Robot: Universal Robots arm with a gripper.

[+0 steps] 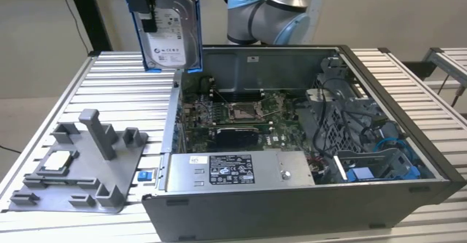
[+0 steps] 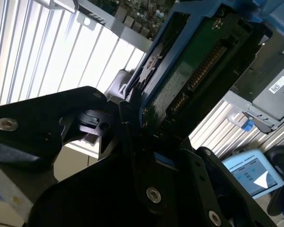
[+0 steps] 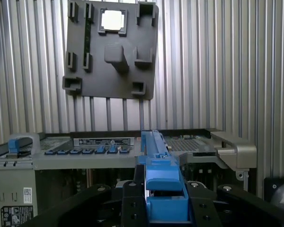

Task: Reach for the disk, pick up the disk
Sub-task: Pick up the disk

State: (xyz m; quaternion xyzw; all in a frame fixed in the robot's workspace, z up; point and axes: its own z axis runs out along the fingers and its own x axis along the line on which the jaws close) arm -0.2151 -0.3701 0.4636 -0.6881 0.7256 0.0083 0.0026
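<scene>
exterior view, disk point(image 1: 174, 35): in the air, off the tabletop point(image 1: 124, 84), above its far edge, over the far corner of the open computer case point(image 1: 292, 199) on the exterior view's left
exterior view, disk axis: long axis upright, white label point(image 1: 169, 48) facing the camera, blue side rails point(image 1: 196, 35) running up and down both long edges, lower short end pointing at the tabletop
exterior view, gripper point(image 1: 150, 5): black, clamped on the disk's upper end from above
exterior view, arm point(image 1: 274, 10): silver and light blue, behind the case at the tabletop's far edge
exterior view, fixture plate point(image 1: 80, 172): grey, near corner of the tabletop on the exterior view's left, small square chip point(image 1: 60, 161) lying in one pocket
second wrist view, gripper point(image 2: 142, 123): black jaws closed narrow on the disk's end
second wrist view, disk point(image 2: 189, 80): green circuit-board side showing, blue rail along its edge, long axis running straight away from the gripper
first wrist view, disk point(image 3: 156, 161): seen edge-on, blue rail pinched between the two black fingers point(image 3: 131, 194), long axis pointing away from the gripper point(image 3: 163, 189) toward the case point(image 3: 52, 163)
first wrist view, fixture plate point(image 3: 111, 56): flat on the slatted tabletop point(image 3: 227, 71) beyond the case, chip point(image 3: 112, 20) in its pocket
</scene>
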